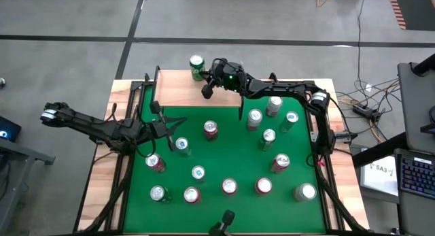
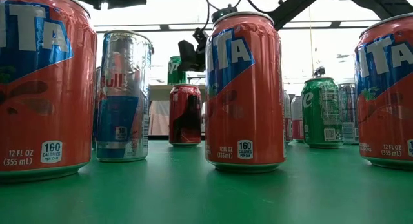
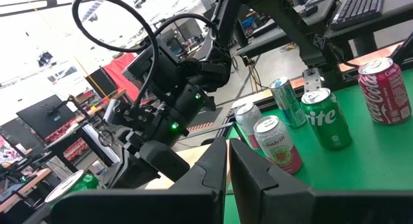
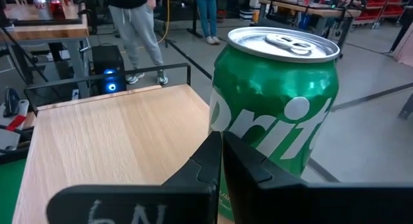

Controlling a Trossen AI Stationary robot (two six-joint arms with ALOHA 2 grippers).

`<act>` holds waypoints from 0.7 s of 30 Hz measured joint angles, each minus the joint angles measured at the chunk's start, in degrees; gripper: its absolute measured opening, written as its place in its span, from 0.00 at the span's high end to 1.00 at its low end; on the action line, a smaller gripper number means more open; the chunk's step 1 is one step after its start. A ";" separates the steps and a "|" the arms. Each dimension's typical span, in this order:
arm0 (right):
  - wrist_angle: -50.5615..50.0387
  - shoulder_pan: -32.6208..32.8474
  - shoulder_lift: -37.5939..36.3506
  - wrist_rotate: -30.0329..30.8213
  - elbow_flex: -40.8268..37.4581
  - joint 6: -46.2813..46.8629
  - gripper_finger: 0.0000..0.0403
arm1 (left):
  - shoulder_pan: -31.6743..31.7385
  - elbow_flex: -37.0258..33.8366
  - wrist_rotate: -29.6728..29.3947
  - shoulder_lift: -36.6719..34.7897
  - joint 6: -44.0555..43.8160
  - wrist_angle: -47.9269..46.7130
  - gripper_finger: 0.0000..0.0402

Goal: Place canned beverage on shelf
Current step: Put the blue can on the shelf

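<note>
Standing upright at twelve o'clock on the small light-wood shelf [image 1: 178, 90], green Sprite can [image 1: 197, 66] already delivered; right gripper [image 1: 210, 83] hovering beside, pinched empty; left gripper [image 1: 169, 129] idling likewise at nine o'clock.

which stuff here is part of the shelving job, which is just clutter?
In the job:
- green soda can, standing on the shelf
- shelf, light wood
- right claw, shut, empty, beside that can

Just around:
- other cans on the green table, e.g. red can
- left claw, shut, waiting over the table's left side
- keyboard
</note>
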 joint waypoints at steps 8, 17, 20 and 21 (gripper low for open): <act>-3.64 1.21 -1.88 0.09 -0.01 0.01 0.98 | 0.00 0.00 -0.02 0.00 0.00 -0.02 0.99; -22.41 5.28 -13.09 0.01 -0.01 1.37 0.98 | 0.00 0.00 0.05 0.02 -0.32 1.00 0.99; -30.46 7.16 -18.73 -0.02 -0.01 2.51 0.98 | -0.02 0.00 0.12 0.02 -2.47 1.73 0.99; -33.06 7.85 -20.61 -0.02 -0.01 2.86 0.98 | -0.02 0.00 0.13 0.11 -3.41 2.04 1.00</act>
